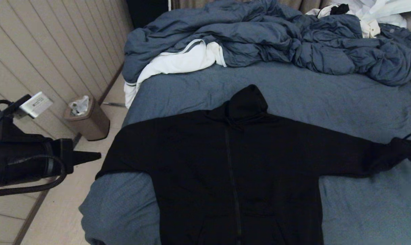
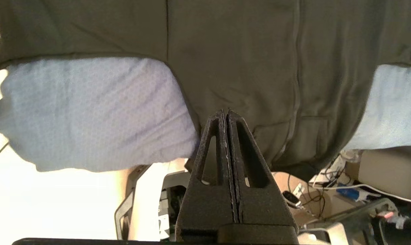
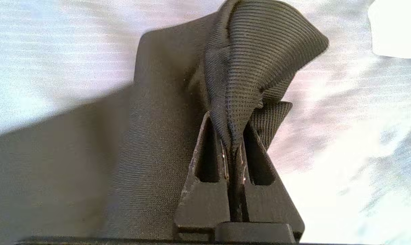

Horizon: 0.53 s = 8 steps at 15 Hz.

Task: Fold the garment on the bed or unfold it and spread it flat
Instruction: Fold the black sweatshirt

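The large black zip-front hooded sweatshirt (image 1: 239,163) lies front-up and spread flat on the wide bed with the blue-grey heathered sheet (image 1: 328,98), hood toward the far side, both sleeves stretched outward, the left sleeve reaching the bed's edge. The right gripper (image 3: 233,144) sits at the end of the right sleeve, its jaws clenched on the ribbed cuff (image 3: 260,61), which stands bunched above the sheet. The left gripper (image 1: 89,156) hangs off the bed's left side, over the floor, jaws pressed together and holding nothing. A crumpled blue-grey duvet with white lining (image 1: 260,41) lies across the far end of the bed. A tan waste bin (image 1: 88,120) stands on the floor beside the wall.
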Motion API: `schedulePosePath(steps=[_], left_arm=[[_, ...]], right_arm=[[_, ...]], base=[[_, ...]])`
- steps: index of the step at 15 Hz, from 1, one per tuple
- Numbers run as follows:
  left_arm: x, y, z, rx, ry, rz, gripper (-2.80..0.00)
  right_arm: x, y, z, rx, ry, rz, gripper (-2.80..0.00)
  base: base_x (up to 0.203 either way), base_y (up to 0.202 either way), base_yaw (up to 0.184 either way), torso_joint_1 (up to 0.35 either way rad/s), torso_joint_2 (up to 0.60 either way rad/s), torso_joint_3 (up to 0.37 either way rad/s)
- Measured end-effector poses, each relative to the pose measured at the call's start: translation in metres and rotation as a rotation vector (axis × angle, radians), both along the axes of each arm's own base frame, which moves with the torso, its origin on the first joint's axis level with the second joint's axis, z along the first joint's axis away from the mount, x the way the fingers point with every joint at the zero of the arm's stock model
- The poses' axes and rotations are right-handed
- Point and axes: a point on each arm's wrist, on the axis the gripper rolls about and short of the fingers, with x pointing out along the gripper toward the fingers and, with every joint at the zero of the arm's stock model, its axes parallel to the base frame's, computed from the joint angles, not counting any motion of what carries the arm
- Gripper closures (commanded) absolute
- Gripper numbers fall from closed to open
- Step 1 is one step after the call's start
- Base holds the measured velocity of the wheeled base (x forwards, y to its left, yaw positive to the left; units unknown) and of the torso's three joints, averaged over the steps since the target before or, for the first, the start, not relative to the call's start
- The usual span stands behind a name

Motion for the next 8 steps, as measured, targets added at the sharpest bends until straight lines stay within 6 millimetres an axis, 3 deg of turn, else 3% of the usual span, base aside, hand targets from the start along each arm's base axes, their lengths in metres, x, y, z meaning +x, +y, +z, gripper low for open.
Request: schedulePosePath(steps=[4, 8], left_arm=[[-0.032, 0.012, 0.008, 0.009, -0.035, 0.049, 0.0], [-0.058, 0.02, 0.014, 0.005, -0.067, 0.067, 0.0]], right_arm=[[0.038, 0.092, 0.053, 0.037, -0.012, 0.165, 0.0], [0.053, 0.198, 0.114, -0.056, -0.069, 0.302, 0.0]], base=[[0.0, 0.0, 0.0, 0.0, 0.0, 0.0], [0.0, 0.0, 0.0, 0.0, 0.0, 0.0]])
